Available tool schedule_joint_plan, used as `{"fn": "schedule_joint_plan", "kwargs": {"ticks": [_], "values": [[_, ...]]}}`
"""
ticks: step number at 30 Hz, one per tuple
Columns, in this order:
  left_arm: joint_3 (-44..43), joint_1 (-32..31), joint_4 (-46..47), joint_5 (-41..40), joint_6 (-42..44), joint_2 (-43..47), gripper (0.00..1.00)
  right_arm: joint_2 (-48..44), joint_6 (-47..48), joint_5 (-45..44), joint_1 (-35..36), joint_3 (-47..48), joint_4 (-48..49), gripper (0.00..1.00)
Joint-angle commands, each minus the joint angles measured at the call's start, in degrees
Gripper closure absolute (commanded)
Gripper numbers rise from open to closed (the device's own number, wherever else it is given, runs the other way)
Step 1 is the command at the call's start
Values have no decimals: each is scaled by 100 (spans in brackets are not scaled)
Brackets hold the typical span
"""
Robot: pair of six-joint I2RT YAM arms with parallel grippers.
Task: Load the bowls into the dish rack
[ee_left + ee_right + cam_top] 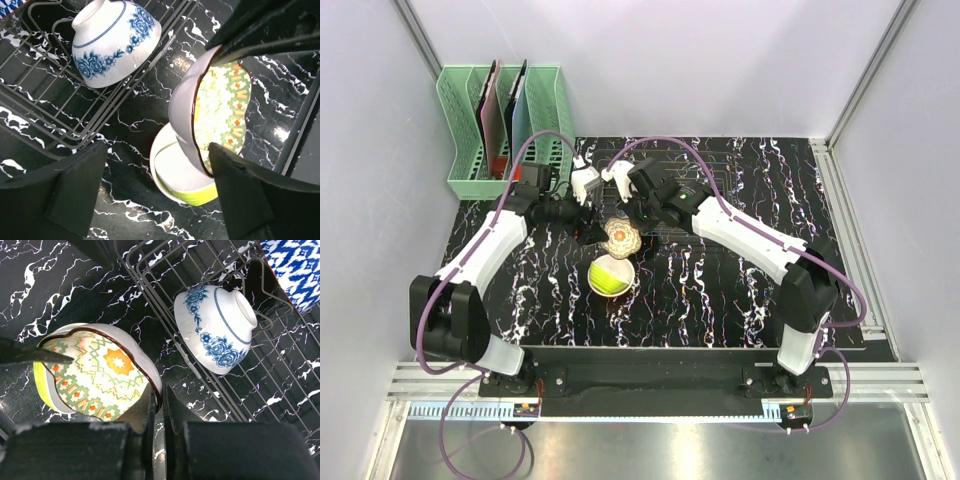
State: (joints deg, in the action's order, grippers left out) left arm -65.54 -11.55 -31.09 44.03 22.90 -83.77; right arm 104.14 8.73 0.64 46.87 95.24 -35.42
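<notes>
My right gripper [159,396] is pressed thin on the rim of the patterned bowl [100,370], pinching it tilted on edge over the lime green bowl [192,192]. My left gripper [157,150] is spread wide, the patterned bowl between its fingers. Beyond them, the blue-flowered bowl [115,42] lies on its side in the dish rack [60,107].

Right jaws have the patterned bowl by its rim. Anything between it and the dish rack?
Nothing visible: only bare table separates the patterned bowl from the near edge of the dish rack. Just inside that edge a blue-flowered bowl already lies tilted, so aim beside it.
</notes>
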Motion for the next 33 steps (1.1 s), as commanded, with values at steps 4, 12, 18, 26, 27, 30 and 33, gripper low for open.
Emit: {"fn": "schedule_joint_plan", "kwargs": {"ticks": [4,12,18,26,27,30,33], "values": [[-144,13,393,273,-163,-105,56,-315,-91,190,59,346,114,100],[-117,-75,358,291,-163,-149,88,-245,-170,243,68,522,53,100],[-56,-110,358,238,-145,-105,100,-166,-249,322,103,706,-18,100],[365,-268,1008,-289,-505,18,100,-34,-407,568,313,803,-106,100],[427,-312,1104,-446,-601,62,100,1,-416,568,349,812,-106,100],[691,-488,1630,-982,-733,228,100,71,-434,612,428,812,-106,100],[990,-699,2044,-1563,-856,404,100,150,-434,604,498,829,-114,100]]}}
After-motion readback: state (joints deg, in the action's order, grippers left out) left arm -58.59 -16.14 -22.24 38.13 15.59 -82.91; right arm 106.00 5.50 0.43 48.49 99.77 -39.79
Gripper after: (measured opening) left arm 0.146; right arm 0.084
